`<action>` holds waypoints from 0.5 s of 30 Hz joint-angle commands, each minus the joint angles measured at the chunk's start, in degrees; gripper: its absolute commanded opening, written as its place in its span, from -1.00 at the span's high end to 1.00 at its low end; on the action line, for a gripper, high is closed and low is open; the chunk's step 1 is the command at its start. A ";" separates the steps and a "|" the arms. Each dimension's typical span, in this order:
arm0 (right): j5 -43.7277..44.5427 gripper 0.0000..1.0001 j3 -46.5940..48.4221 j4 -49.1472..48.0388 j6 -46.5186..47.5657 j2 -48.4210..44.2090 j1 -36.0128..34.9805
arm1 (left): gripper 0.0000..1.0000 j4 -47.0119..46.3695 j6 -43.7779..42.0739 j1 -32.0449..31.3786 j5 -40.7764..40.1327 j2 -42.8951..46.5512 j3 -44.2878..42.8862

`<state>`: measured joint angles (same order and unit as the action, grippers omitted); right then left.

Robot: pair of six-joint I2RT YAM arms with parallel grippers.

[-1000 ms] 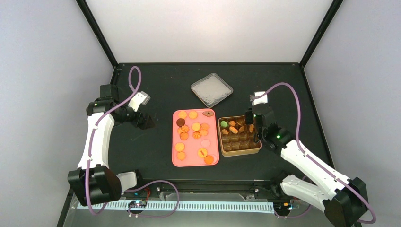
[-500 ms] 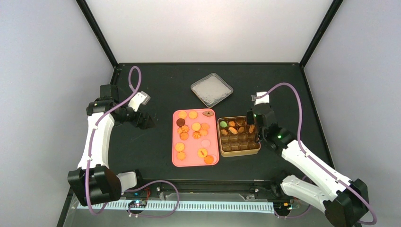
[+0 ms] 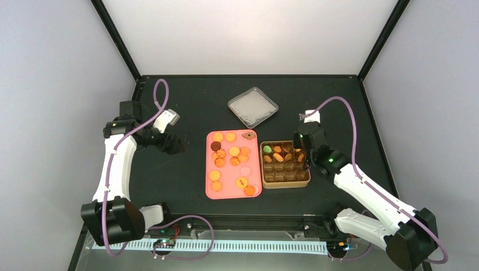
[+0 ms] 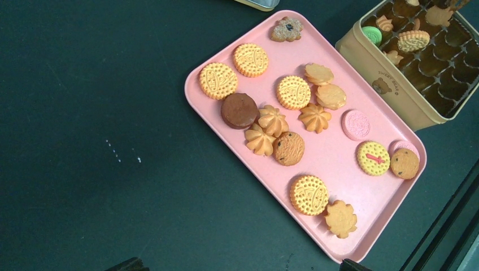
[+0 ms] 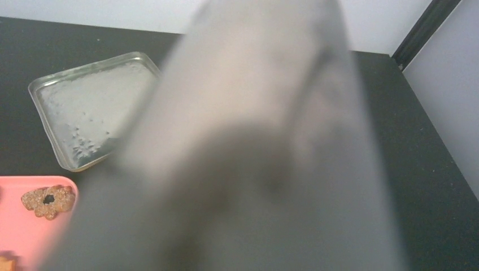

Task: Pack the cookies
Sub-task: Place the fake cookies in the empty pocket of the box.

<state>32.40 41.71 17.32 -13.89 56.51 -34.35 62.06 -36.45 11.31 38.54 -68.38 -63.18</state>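
Left claw (image 3: 172,145): spread wide and empty, I see it hanging over the bench (image 4: 85,113), left of the pink tray (image 4: 330,169).
Right claw (image 3: 300,149): over the tin's (image 4: 395,99) far right corner. I cannot tell whether it is closed or gripping anything, because a blurred grey shape (image 5: 243,158) fills its camera.
Cookies (image 4: 294,92): most lie loose on the pink tray. A few, the green one (image 4: 371,34) among them, sit in the tin's far cells.
Tin: just right of the tray.
Silver lid (image 3: 253,106): on the bench beyond both.
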 commanded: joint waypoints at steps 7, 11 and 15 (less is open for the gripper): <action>-3.65 0.71 0.12 -0.84 -3.04 2.17 0.24 | -0.83 -0.15 -0.84 0.55 -0.02 0.56 -0.60; -3.15 0.43 1.64 -0.24 -2.30 -0.32 0.24 | -0.83 -0.10 -0.86 0.61 0.11 0.49 -0.78; -2.99 0.30 3.73 0.98 -1.26 -2.49 0.22 | -0.83 -0.10 -0.74 0.56 0.75 0.28 -1.03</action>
<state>29.71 41.91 17.82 -15.40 56.64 -34.30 62.06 -36.45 11.31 38.57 -68.38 -63.18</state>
